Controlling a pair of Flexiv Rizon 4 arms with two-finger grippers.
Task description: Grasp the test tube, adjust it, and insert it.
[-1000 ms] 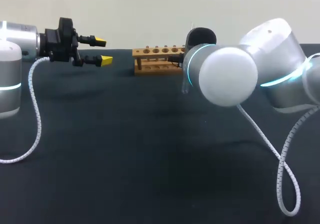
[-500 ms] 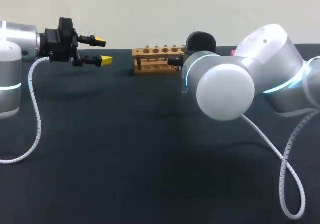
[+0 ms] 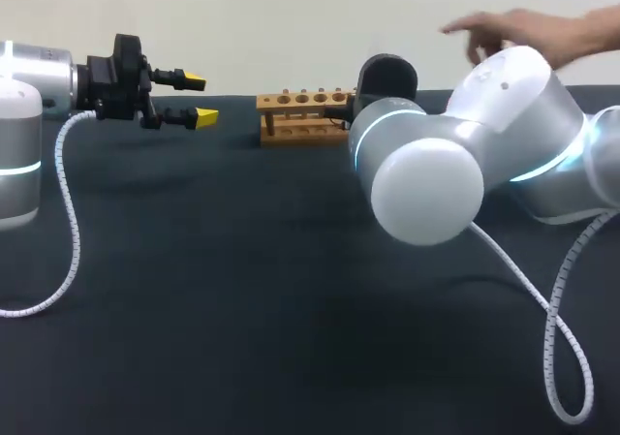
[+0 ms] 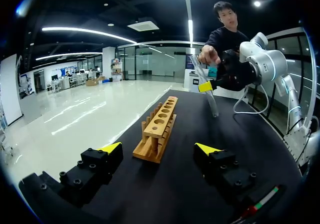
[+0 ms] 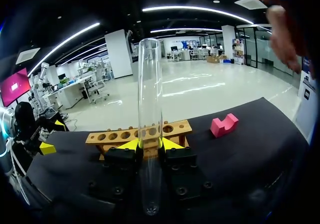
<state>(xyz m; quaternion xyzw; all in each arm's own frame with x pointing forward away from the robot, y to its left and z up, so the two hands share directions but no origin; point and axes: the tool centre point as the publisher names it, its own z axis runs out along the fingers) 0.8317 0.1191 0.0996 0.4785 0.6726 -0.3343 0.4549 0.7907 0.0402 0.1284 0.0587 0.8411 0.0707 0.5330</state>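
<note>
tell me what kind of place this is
Likely a robotics lab bench set up for glassware handling: a left arm and right arm sit at a dark table, a wooden rack with holes stands on it, and the right claw holds a glass test tube.

Wide dark table [image 3: 242,290], matte black cloth cover (faintly uneven in places), soft even light

Upright test tube [image 5: 150,84] before rack [image 5: 115,135], block [image 5: 223,125] beside
</note>
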